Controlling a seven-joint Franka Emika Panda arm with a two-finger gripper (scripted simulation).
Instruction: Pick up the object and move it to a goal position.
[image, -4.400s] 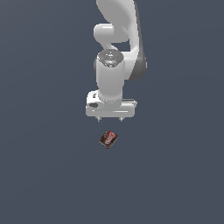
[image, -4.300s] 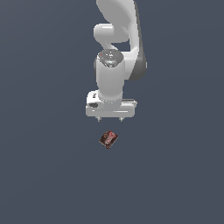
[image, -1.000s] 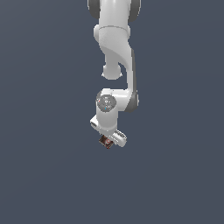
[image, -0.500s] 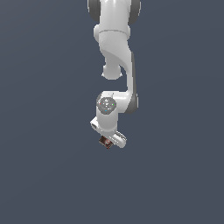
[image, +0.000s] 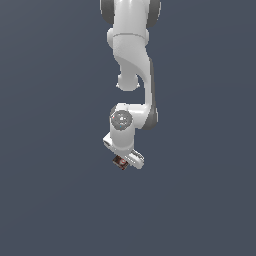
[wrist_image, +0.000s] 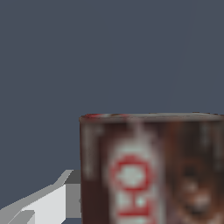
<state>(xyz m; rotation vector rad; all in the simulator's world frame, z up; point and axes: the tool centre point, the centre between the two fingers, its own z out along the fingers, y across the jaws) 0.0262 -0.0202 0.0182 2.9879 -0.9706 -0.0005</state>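
Against a plain slate-grey ground, the exterior view shows a single white arm (image: 132, 60) reaching down from the upper edge of the scene. Its wrist joint (image: 121, 120), marked by a round grey cap, sits at mid-height, and the hand below it is turned at a slant, running down toward the exterior view's right. The claw (image: 123, 161) lies under the hand, and most of it is hidden by the hand's white body. A small box (image: 119, 161), dark brown-red, shows just beneath the lower edge of the hand, touching it in this view; a good part of the box is exposed, and the rest is covered by the hand.

The wrist view shows the same box (wrist_image: 153, 170) at very close range, filling the lower half of the frame and cut off at two edges. Its dark brown-red face carries a blurred red-and-white logo, and a thin pale rim runs along its far edge. One white finger (wrist_image: 43, 203) stands just beside the box's side and appears to touch it; the opposite finger lies outside the frame. The box sits between the claw's fingers, but whether the claw presses on it from both sides cannot be told from these views. No surface under the box can be made out in either view.
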